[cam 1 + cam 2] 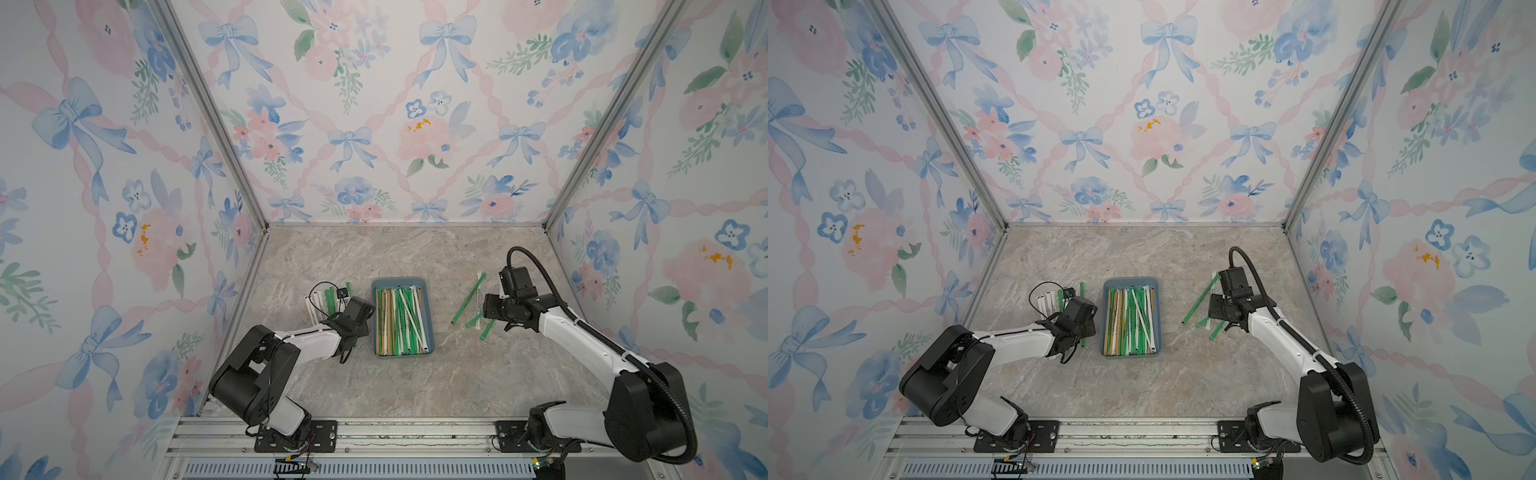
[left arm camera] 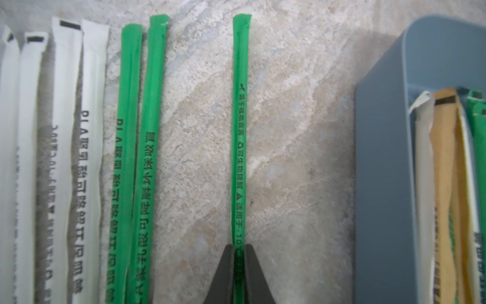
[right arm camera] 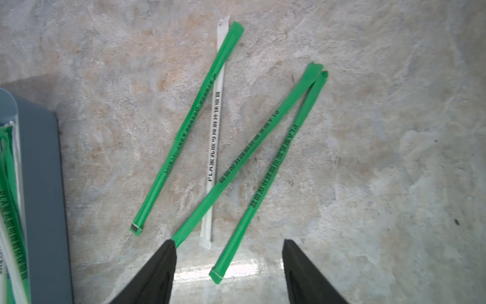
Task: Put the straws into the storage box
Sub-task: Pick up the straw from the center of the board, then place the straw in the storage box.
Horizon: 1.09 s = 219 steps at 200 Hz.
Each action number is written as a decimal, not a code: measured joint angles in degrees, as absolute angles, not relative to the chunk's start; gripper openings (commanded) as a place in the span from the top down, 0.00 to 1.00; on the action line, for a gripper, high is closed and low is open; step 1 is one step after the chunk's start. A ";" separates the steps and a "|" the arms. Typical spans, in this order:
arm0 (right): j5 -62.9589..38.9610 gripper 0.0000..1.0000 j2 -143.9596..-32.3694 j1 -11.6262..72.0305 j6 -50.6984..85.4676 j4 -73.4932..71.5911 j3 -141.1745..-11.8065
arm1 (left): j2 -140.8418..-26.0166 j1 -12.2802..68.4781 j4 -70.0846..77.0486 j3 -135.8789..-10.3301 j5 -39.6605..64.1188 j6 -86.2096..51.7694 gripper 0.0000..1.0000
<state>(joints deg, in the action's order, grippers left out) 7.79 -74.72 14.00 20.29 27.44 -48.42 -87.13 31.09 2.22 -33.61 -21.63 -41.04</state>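
The slate-blue storage box [image 1: 430, 328] sits mid-table, with several green, white and tan straws [image 1: 401, 320] lying in it. Left of it my left gripper [image 2: 239, 247] is shut on a green straw [image 2: 239, 131] that lies flat on the table, beside two more green straws [image 2: 147, 131] and several white ones [image 2: 63, 131]. Right of the box my right gripper [image 3: 228, 242] stands open just above three loose green straws [image 3: 273, 168] and one white straw [image 3: 214, 147]. One green straw's end lies below its fingers, untouched.
The marble-patterned table [image 1: 415, 386] is closed in by floral walls at the back and both sides. The box wall [image 2: 381, 158] stands close to the held straw. A loose black cable [image 1: 328, 291] loops over the left pile.
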 measured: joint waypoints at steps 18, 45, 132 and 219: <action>7.79 0.33 -74.04 12.64 20.05 27.46 -48.23 | -87.11 31.09 2.33 -33.61 -21.61 -40.91 1.00; 7.75 0.32 -73.71 11.40 19.90 27.49 -47.83 | -86.52 31.09 1.93 -33.58 -21.04 -40.91 1.00; 5.30 0.32 -73.56 7.31 20.01 27.27 -46.06 | -75.96 41.74 0.12 -37.89 -19.46 -40.91 1.00; 3.22 0.32 -72.82 5.61 20.14 27.24 -45.08 | -85.54 46.37 -0.12 -42.78 -14.44 -44.18 0.96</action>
